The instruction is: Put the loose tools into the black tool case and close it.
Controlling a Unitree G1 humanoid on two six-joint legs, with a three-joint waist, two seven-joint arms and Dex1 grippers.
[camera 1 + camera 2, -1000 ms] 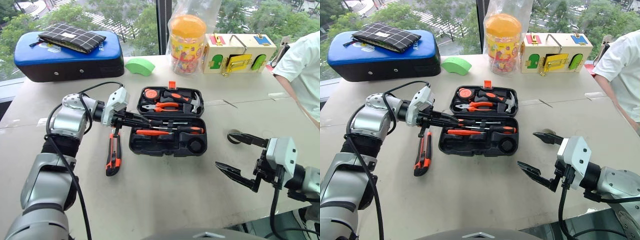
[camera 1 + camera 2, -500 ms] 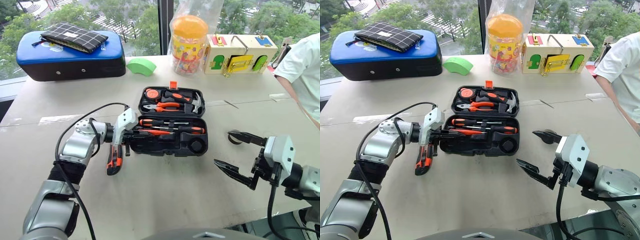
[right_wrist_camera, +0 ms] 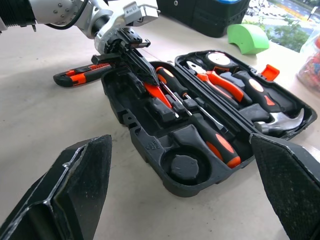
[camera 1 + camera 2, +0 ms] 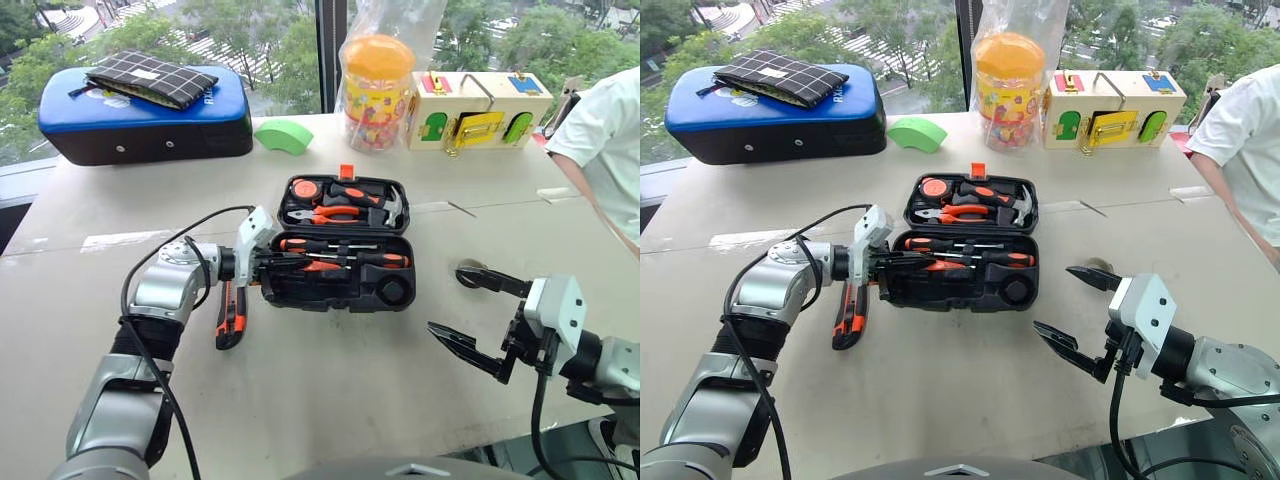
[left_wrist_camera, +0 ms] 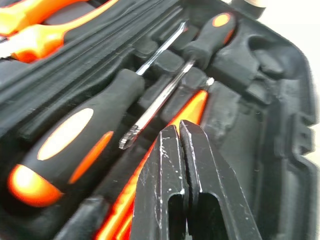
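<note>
The left gripper [image 5: 180, 131] is pressed shut over the slim orange tool [image 5: 187, 114] inside the case [image 4: 345, 290]; the right gripper [image 4: 465, 310] is held wide, empty.

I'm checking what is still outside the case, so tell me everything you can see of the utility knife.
The utility knife is a slim, elongated tool with a black body and orange panels, plastic by the look of it. It lies flat on the pale table, lengthwise toward the camera, just off the left side of the open black tool case and outside it. No blade can be made out. The left gripper, shut, reaches over its far end into the case; whether the arm touches the knife cannot be told.
</note>
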